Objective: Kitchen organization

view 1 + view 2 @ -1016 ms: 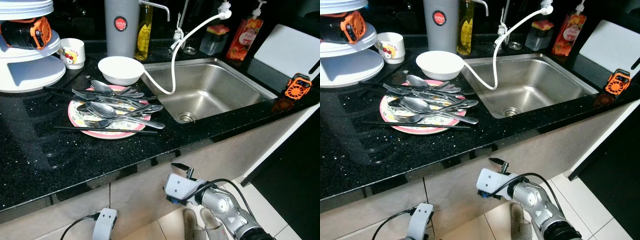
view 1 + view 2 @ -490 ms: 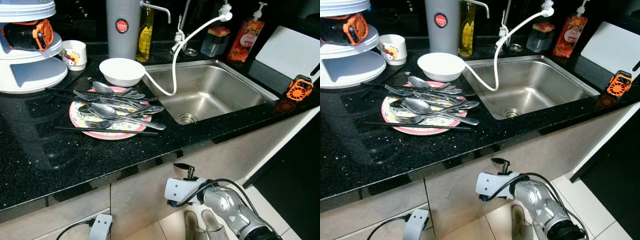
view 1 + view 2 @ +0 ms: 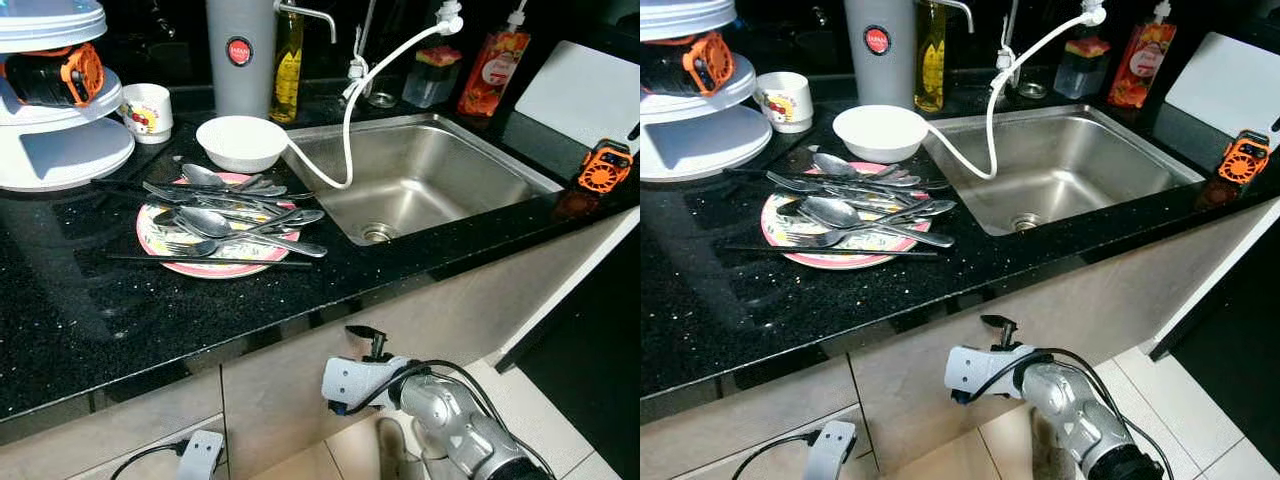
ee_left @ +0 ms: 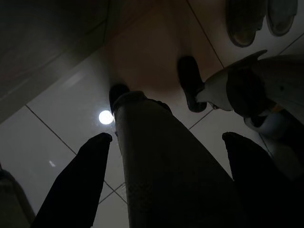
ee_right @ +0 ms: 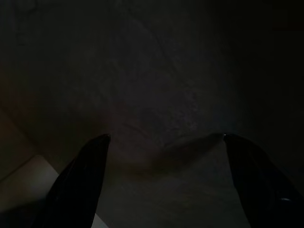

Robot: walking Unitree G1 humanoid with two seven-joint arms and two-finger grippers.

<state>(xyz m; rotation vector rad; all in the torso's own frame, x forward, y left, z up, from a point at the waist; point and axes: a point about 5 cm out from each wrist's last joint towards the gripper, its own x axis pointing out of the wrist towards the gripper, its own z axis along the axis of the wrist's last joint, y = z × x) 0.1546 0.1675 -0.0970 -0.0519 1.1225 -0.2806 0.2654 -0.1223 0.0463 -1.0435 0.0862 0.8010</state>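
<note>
- While both arms hang low by the cabinet fronts, the black speckled counter (image 3: 90,300) spans the view, carrying the dishes.
- Set into the counter on the right, the steel sink (image 3: 420,180) has a white hose (image 3: 350,120) looping over its rim.
- At the counter's far left stands a white tiered rack (image 3: 60,150) with an orange-and-black device (image 3: 55,72) on it.
- Behind the sink's left corner stands a tall grey canister (image 3: 240,55), with a yellow bottle (image 3: 288,50) just beside it.
- Near the sink's left edge lies a pink-rimmed plate (image 3: 215,255) heaped with spoons and forks (image 3: 235,215); black chopsticks (image 3: 200,260) lie across it.
- Touching the plate's far side is a white bowl (image 3: 242,142); a printed cup (image 3: 145,110) sits near the rack.
- Below the counter edge, the right gripper (image 5: 164,142) faces a dark surface, fingers spread.
- Over the tiled floor, the left gripper (image 4: 166,140) has its fingers spread as well.
</note>
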